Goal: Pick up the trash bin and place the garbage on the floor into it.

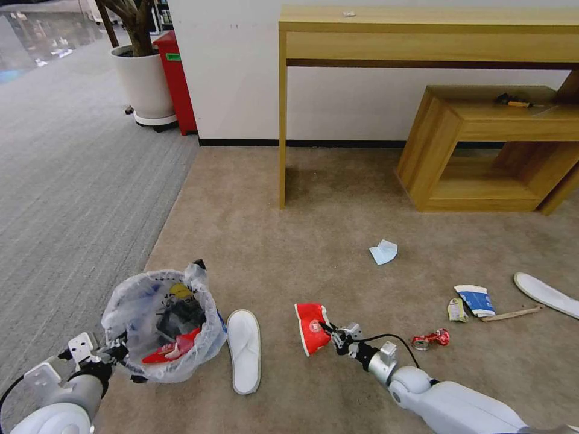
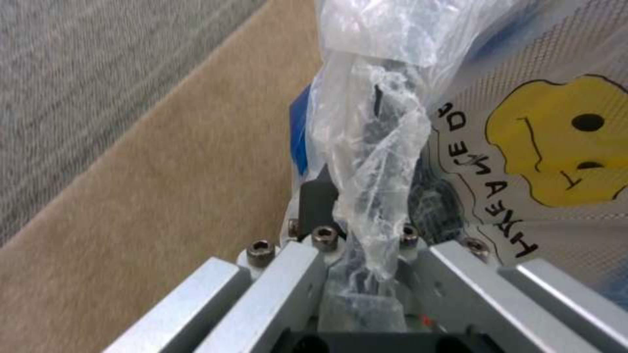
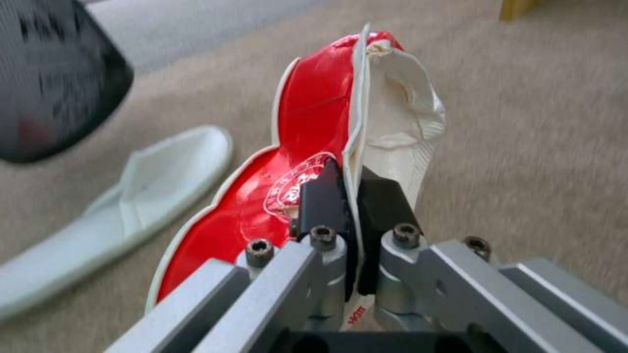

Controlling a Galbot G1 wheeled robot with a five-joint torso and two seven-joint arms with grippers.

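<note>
Left gripper (image 1: 117,351): fingers pinching trash bin (image 1: 164,325) rim and bag.
Right gripper (image 3: 347,196): fingers clamped on red wrapper (image 3: 294,162), above floor (image 1: 338,211).

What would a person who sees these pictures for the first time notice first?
The eye goes first to the red wrapper, pinched in the right gripper low over the beige carpet. Next comes the trash bin at the left, its plastic bag already holding litter, with the left gripper shut on its rim. A white slipper lies flat between them.
</note>
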